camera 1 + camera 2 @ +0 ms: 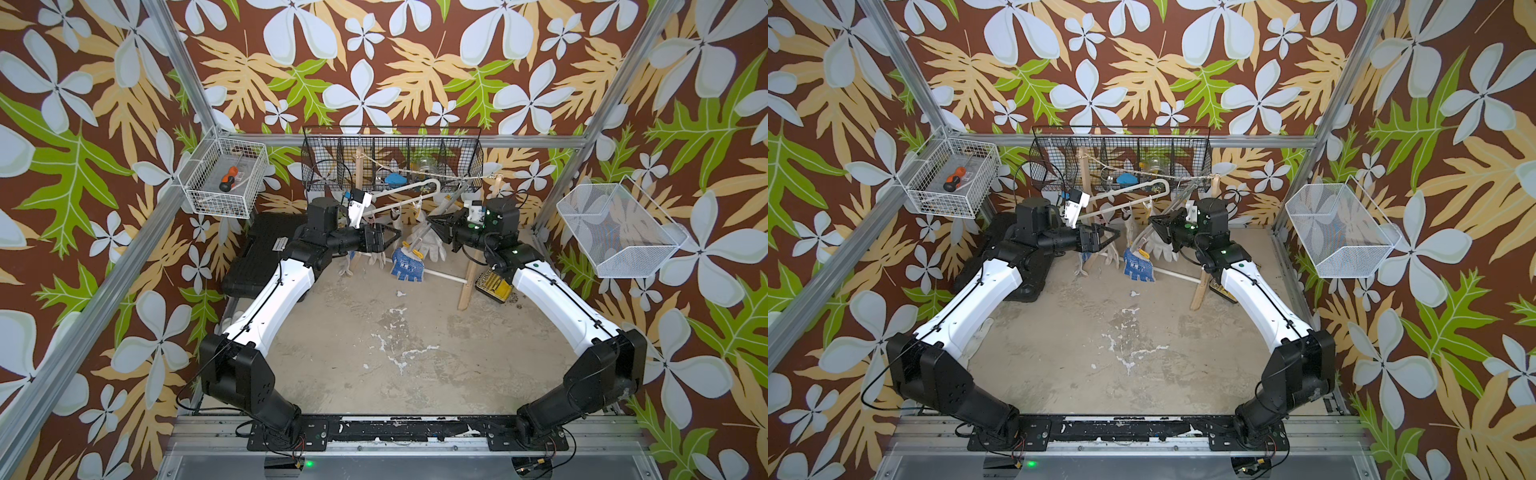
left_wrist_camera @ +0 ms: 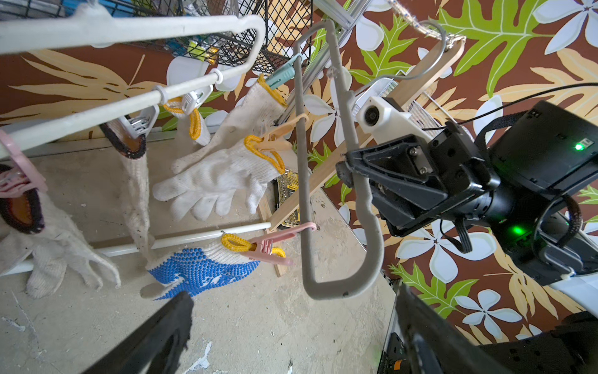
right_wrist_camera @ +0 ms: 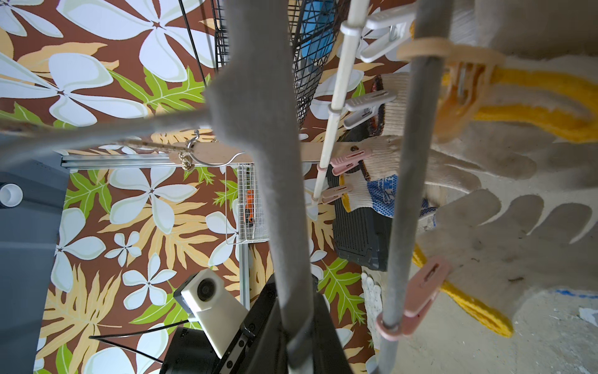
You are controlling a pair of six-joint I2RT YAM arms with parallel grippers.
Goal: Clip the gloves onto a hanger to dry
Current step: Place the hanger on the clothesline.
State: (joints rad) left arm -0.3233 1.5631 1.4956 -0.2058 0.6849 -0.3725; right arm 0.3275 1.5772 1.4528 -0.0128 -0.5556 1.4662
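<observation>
You are hanging the loaded grey hanger on the rope. Your right fingers (image 2: 404, 194) are clamped narrow on the grey hanger (image 2: 303, 181), steadying it. Your left fingers (image 2: 168, 327) stand wide and hold nothing, near the hanger's lower corner.

Most of the gloves (image 2: 210, 181) already hang by their cuffs. Three hang from clips (image 2: 275, 247) on the grey hanger's bar, with the blue-dotted glove (image 2: 200, 272) lowest. Others hang from the white hanger (image 2: 129, 27) beside it. One loose glove (image 1: 979, 338) lies on the worktop (image 1: 374, 353), partly under your left arm.

The next move is probably to settle the grey hanger on the rope with the right gripper and let go, while the left arm stays about where it is. I cannot tell whether any clip is free, since every one in clear view grips a cuff.

Mind what crowds you:
- The white hanger's gloves dangle just beside your left fingers and could snag if you move them.
- The black case (image 1: 257, 249) sits close to the loose glove.
- The wooden post (image 1: 467, 282) leans near your right arm.
- The black wire basket (image 1: 390, 162) hangs low over both hangers.
</observation>
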